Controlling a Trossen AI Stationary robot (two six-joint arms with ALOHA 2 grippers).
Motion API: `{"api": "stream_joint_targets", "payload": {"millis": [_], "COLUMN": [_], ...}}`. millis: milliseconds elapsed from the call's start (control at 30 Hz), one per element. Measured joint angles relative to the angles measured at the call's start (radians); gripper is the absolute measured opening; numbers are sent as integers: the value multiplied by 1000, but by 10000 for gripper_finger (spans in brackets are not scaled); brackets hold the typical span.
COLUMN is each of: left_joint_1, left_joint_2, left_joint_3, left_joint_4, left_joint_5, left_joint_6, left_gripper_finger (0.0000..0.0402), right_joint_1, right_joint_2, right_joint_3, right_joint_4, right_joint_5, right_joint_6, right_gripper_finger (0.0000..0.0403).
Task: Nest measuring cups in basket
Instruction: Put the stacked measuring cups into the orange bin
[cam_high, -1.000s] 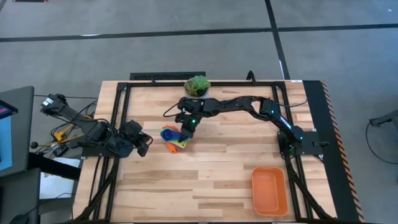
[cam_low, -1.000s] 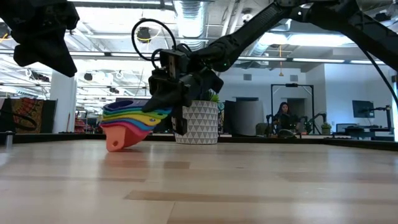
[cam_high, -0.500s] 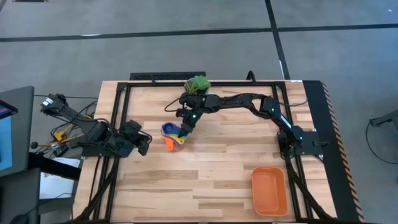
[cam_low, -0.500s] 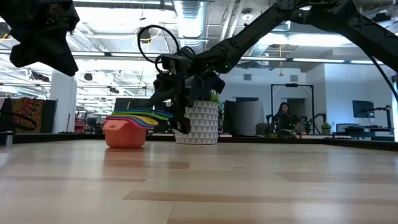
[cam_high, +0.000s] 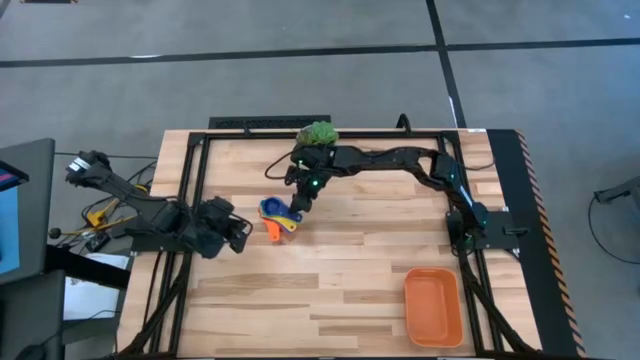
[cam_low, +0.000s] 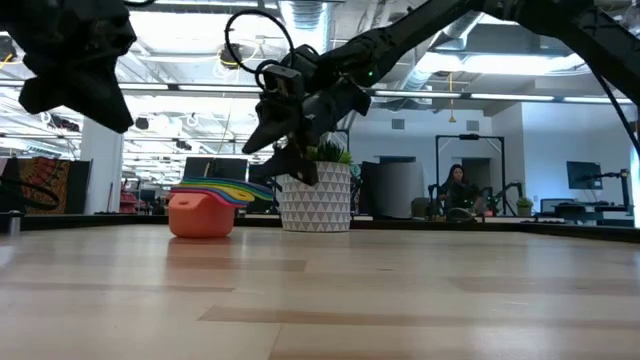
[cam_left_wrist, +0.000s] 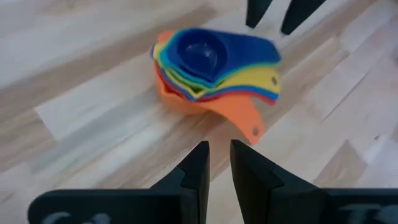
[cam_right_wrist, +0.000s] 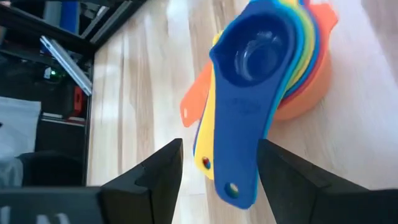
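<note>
The nested stack of small plastic measuring cups (cam_high: 277, 217), dark blue on top and orange at the bottom, sat on the wooden worktop (cam_high: 340, 290) at centre-left of the high view, its flat handles fanned toward the lower right. The right pincer (cam_high: 303, 194) hung just above and to the upper right of the stack, its fingers spread apart and holding nothing; in the right wrist view the handles lay between the two dark fingers (cam_right_wrist: 159, 174). The left pincer (cam_high: 240, 232) waited near the worktop's left edge, its fingers nearly together and empty, pointing at the stack. The shallow orange rectangular plastic basket (cam_high: 433, 306) lay well apart, at the lower right of the high view. A white patterned pot with a green plant (cam_high: 317, 137) stood close behind the right pincer.

The stack probably had to be carried to the basket whole. A good grasp would pinch all the fanned handles together near the bowls, keep the stack level, and lift clear of the pot.
</note>
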Motion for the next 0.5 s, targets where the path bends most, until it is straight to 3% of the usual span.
{"api": "stream_joint_targets", "payload": {"millis": [200, 367, 500], "left_joint_1": [14, 14, 14], "left_joint_2": [99, 184, 236], "left_joint_3": [0, 0, 0], "left_joint_4": [70, 127, 141], "left_joint_5": [69, 101, 124], "left_joint_6": [-26, -36, -70], "left_gripper_finger": [52, 52, 51], "right_joint_1": [37, 55, 53], "right_joint_2": [0, -51, -93], "right_joint_3": [0, 0, 0], "right_joint_4": [-42, -44, -60], "right_joint_5": [77, 284, 381], "right_joint_6": [6, -13, -40], "right_gripper_finger": [220, 204, 184]}}
